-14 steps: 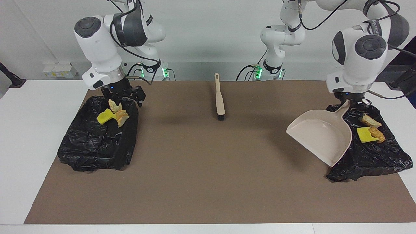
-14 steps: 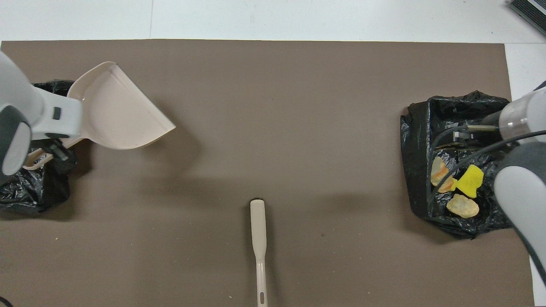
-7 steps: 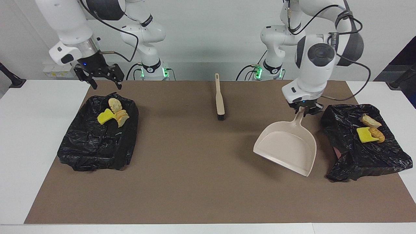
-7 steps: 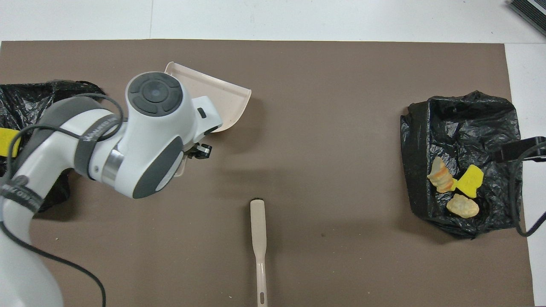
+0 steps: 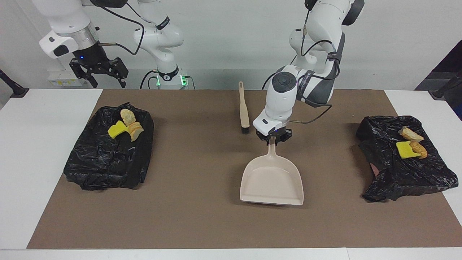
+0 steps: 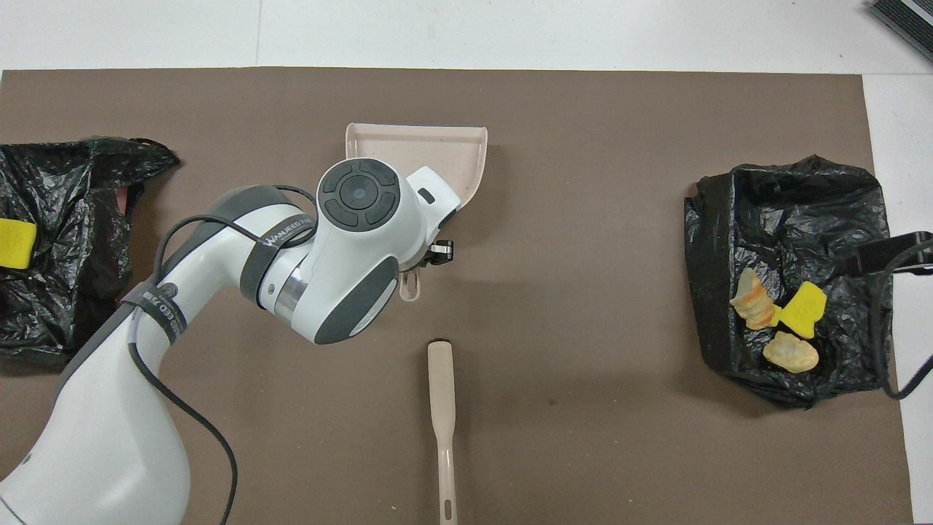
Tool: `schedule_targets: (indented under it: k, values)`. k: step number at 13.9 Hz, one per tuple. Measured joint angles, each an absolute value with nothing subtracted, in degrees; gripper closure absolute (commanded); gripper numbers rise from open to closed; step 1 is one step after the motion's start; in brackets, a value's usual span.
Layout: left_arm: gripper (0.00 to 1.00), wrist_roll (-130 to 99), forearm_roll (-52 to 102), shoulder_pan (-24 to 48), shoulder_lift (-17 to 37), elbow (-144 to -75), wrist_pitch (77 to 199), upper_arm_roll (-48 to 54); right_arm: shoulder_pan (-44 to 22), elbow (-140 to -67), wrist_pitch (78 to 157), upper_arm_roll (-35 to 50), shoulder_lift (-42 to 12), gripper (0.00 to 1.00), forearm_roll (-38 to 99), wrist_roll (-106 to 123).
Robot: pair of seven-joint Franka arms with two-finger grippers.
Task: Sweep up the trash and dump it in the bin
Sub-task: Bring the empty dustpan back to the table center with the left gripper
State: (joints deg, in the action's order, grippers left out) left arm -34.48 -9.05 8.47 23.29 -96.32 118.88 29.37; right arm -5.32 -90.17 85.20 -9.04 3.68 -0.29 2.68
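1. Left gripper [image 5: 273, 139] is clamped tight on the handle of the beige dustpan [image 5: 271, 182], mid-mat, with the pan's mouth pointing to 6 o'clock in the facing view, away from the robots.
2. Pan looks level over the brown mat [image 5: 202, 224]; whether it rests there I cannot tell. Nothing is in it.
3. Right gripper [image 5: 99, 74] hangs high with its fingers spread wide and nothing in them, up around 11 o'clock from the black bin bag [image 5: 104, 159] at the right arm's end. It waits.
4. Trash check: a yellow sponge wedge and two tan foam chunks [image 5: 126, 126] sit on that bag, in the part nearest the robots.
5. At the left arm's end, another black bag [image 5: 404, 173] carries more scraps [image 5: 409, 144]: one yellow wedge, two tan bits.
6. Brush [image 5: 244, 108] lies flat on the mat, at about 11 o'clock from the left gripper, nearer to the robots than the pan, untouched by either arm.
7. Verdict: no loose scraps show on the mat, so sweeping and dumping look done. What seems left is setting the pan down and letting go.
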Motion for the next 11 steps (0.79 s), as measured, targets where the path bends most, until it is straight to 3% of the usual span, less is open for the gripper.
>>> schedule_targets:
  k: [6,8,9,11]
  values:
    - [1.0,-37.5,-8.0,10.8,27.5,-94.2,119.8,29.4,-5.3,-90.2,85.2,-8.4,3.7,0.0,-0.3,2.7]
    - [0.85,-37.7,-8.0,11.0,28.0,-94.0,119.9,29.4,-5.3,-90.1,85.2,-8.4,3.7,0.0,-0.4,2.7]
    - [0.73,-37.8,-8.0,11.1,28.0,-94.0,120.0,29.4,-5.3,-89.9,85.2,-8.3,3.8,0.0,-0.6,2.7]
    - [0.22,-37.8,-8.0,11.2,28.0,-94.0,119.8,29.5,-5.3,-89.6,85.2,-8.1,4.1,0.0,-0.9,2.7]
